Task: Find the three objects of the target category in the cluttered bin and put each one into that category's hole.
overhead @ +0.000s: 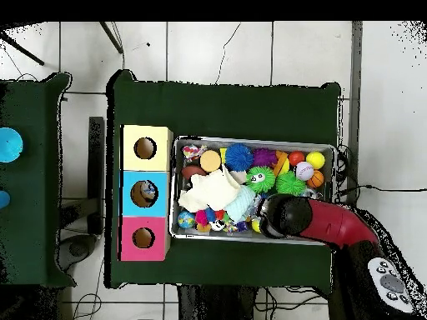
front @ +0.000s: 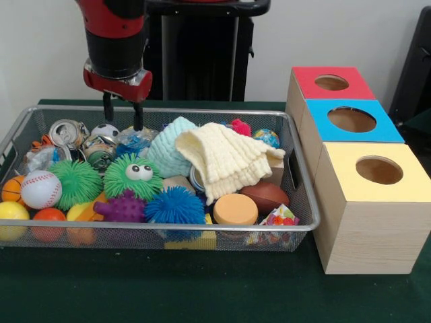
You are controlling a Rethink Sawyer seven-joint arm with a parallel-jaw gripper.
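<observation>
My gripper point(front: 122, 124) hangs open over the far left part of the wire bin point(front: 168, 229), with nothing between its fingers. Its tips are just above a small soccer ball point(front: 104, 131) and a crushed can point(front: 67, 132). Further balls fill the bin: a baseball point(front: 40, 188), two green spiky balls point(front: 77, 182), one with eyes point(front: 133, 176), a purple spiky ball point(front: 123, 207) and a blue one point(front: 175, 205). A cream cloth point(front: 225, 158) lies over the right part. In the overhead view the arm point(overhead: 329, 223) covers the gripper at the bin's point(overhead: 254, 139) lower right.
Three wooden boxes with round holes stand beside the bin: red-topped point(front: 331, 82), blue-topped point(front: 351, 120) and yellow-topped point(front: 379, 170). An orange disc point(front: 235, 208), a brown football point(front: 264, 196) and a teal knit piece point(front: 172, 145) also lie in the bin.
</observation>
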